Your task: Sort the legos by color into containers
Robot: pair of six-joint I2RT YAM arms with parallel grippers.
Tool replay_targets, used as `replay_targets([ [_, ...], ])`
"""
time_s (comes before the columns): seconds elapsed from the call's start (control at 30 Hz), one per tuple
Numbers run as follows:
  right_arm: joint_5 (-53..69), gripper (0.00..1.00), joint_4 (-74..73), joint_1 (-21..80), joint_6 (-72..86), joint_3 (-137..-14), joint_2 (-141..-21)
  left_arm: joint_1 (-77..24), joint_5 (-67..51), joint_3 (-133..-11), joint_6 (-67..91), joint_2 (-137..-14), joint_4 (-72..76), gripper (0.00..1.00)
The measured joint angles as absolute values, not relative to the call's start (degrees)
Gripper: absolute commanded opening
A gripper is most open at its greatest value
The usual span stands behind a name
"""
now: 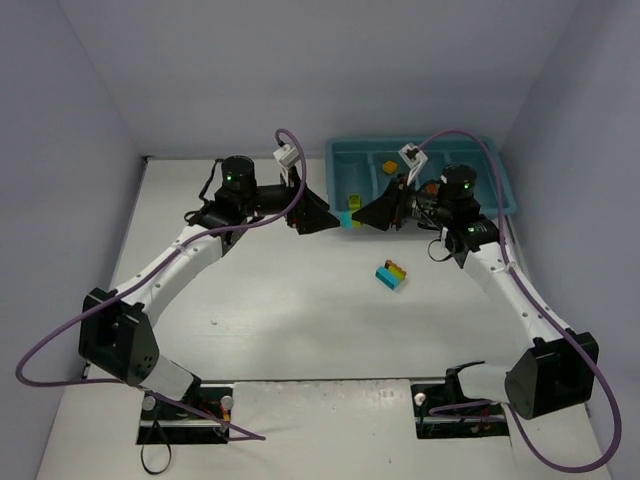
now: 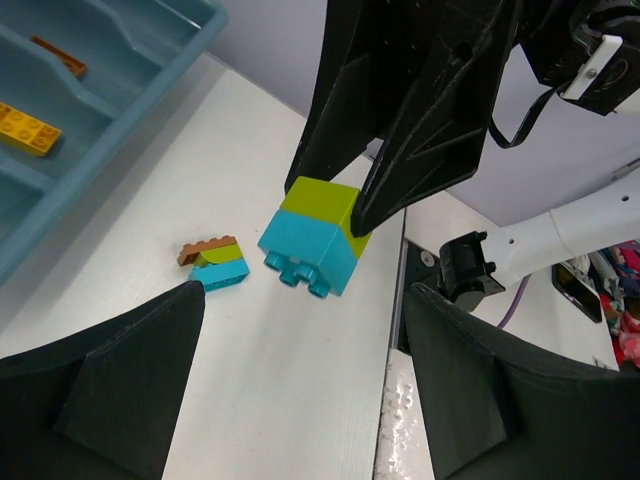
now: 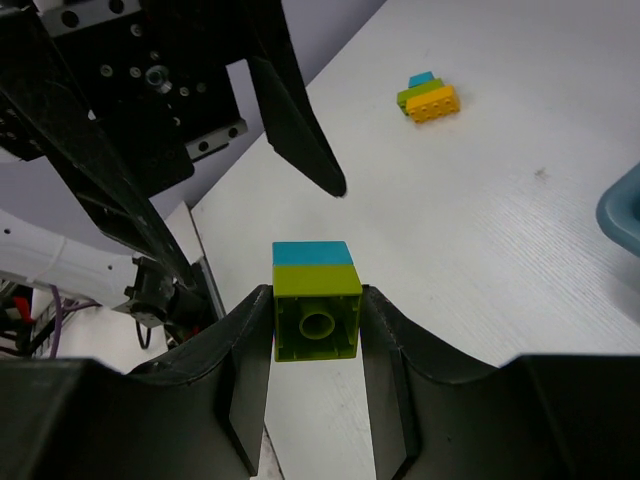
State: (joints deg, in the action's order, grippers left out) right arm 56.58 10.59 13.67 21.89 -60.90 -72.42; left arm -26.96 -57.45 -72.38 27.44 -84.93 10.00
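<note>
The white table (image 1: 280, 330) carries a rectangular teal-blue plastic tray with four narrow compartments (image 1: 470, 143), which stands just behind the right gripper (image 3: 316, 300) and a little to the side of it. The two black grippers meet tip to tip in the air in front of the tray.

The right gripper is clenched on a small stack of two plastic bricks, one lime-green and one cyan-blue (image 3: 314, 300). Its two fingers (image 3: 250, 360) press on the opposite sides of the green brick, and the cyan brick stands out beyond the fingertips, toward the left gripper (image 2: 305, 300).

The left gripper is released, with its fingers spread wide. The stack hangs just ahead of its gap, and neither finger touches it.

A smaller clump of cyan, green, yellow and orange bricks (image 1: 391, 274) lies on the table, below the right gripper on the side of the arm bases, and apart from both grippers.

Inside the tray a flat yellow brick (image 2: 25, 128) lies in one compartment and a small orange-brown brick (image 2: 58, 57) in another, both beyond the left gripper's left finger.
</note>
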Motion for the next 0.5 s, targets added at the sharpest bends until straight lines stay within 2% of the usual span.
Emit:
replay_targets([
  [0.5,59.6,0.0,16.5,14.7,25.1,-60.9,-73.5,-28.9,-59.2,-73.8,27.2,-87.7,9.6,0.71],
])
